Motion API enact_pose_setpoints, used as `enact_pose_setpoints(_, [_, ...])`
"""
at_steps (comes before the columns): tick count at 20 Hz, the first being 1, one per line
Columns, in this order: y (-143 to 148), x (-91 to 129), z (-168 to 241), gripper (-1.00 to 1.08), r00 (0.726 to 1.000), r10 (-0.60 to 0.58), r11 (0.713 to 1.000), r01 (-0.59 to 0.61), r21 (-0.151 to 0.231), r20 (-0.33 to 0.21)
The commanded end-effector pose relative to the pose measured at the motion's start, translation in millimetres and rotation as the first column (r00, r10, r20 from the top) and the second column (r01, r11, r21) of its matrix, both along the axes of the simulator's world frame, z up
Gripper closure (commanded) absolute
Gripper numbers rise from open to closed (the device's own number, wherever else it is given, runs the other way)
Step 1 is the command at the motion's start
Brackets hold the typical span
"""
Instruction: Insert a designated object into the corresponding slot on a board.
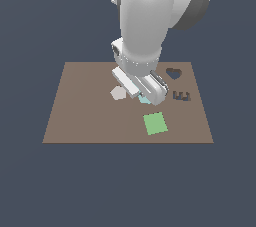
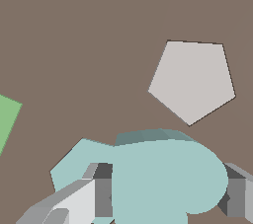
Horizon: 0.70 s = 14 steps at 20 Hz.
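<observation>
The pale teal heart block sits between my two fingers, which press on its opposite sides; only a sliver of teal shows under the hand in the exterior view. My gripper is shut on it, low over the middle of the brown board. A pale teal hexagon lies on the board partly under the heart. The dark heart-shaped slot is at the board's far corner on the exterior view's right, apart from the gripper.
A pale grey pentagon lies just beside the gripper. A green square lies nearer the board's front edge. A dark blocky E-shaped recess is cut below the heart slot.
</observation>
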<state>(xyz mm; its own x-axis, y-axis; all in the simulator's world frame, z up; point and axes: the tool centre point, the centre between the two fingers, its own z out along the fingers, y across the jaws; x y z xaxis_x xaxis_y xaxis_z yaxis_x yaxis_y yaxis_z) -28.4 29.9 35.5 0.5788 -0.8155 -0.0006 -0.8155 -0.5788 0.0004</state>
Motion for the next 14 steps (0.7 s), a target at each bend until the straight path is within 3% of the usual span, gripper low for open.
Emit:
enact_pose_setpoints(1, [25, -15, 1, 1.08, 1.000, -0.003, 1.000, 0.003, 0.000, 0.001])
enact_pose_setpoints(8, [89, -50, 3, 1.08, 1.000, -0.011, 1.000, 0.011, 0.000, 0.001])
enact_pose_setpoints(14, [127, -68, 5, 1.08, 1.000, -0.016, 1.000, 0.016, 0.000, 0.000])
